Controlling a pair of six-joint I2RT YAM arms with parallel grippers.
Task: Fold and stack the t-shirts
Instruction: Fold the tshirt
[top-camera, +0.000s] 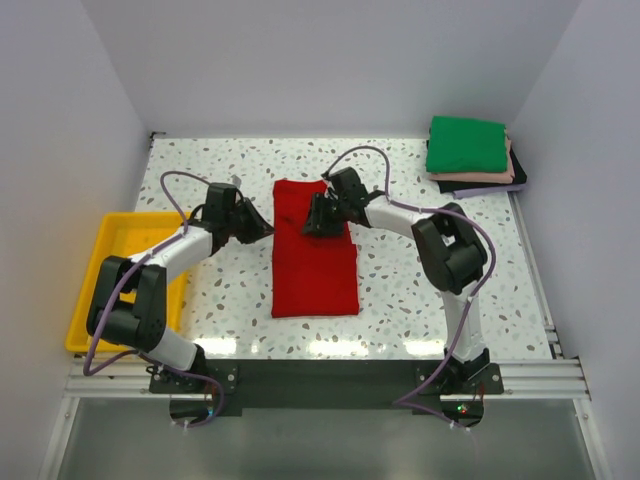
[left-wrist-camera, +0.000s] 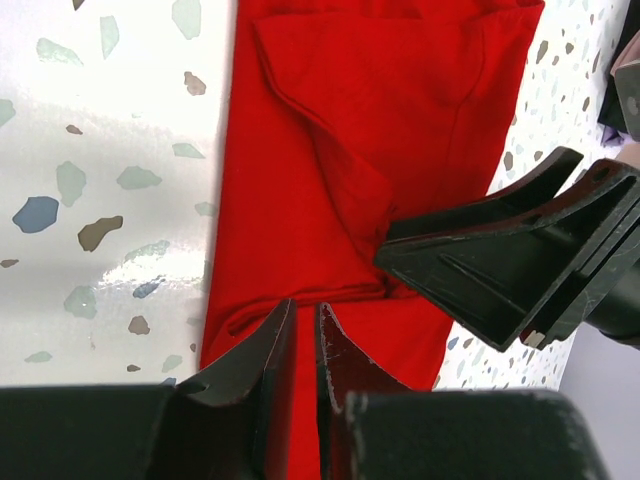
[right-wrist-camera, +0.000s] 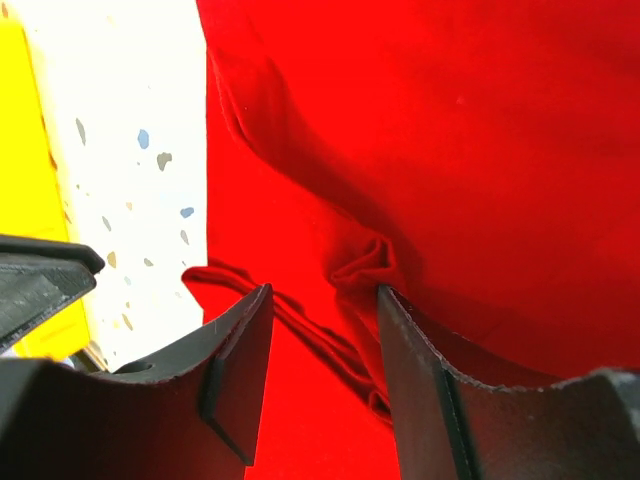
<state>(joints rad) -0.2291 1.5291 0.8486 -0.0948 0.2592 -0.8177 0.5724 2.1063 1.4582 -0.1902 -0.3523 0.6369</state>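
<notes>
The bright red t-shirt (top-camera: 315, 262) lies folded into a long strip in the middle of the table. My left gripper (top-camera: 266, 228) is at its left edge. In the left wrist view its jaws (left-wrist-camera: 307, 310) stand nearly together, with the red cloth below showing through the thin, empty gap. My right gripper (top-camera: 313, 221) sits low on the shirt's upper half. Its jaws (right-wrist-camera: 324, 292) are open astride a wrinkle of the red t-shirt (right-wrist-camera: 450, 130), the right finger touching a small pucker. Folded shirts are stacked at the back right, the green one (top-camera: 466, 145) on top of pale pink (top-camera: 482, 177), dark and lavender ones.
A yellow plastic tray (top-camera: 88, 275) sits at the left table edge, beside the left arm, and shows in the right wrist view (right-wrist-camera: 30, 160). The right gripper's body (left-wrist-camera: 510, 255) crosses the left wrist view. White walls close the table's back and sides.
</notes>
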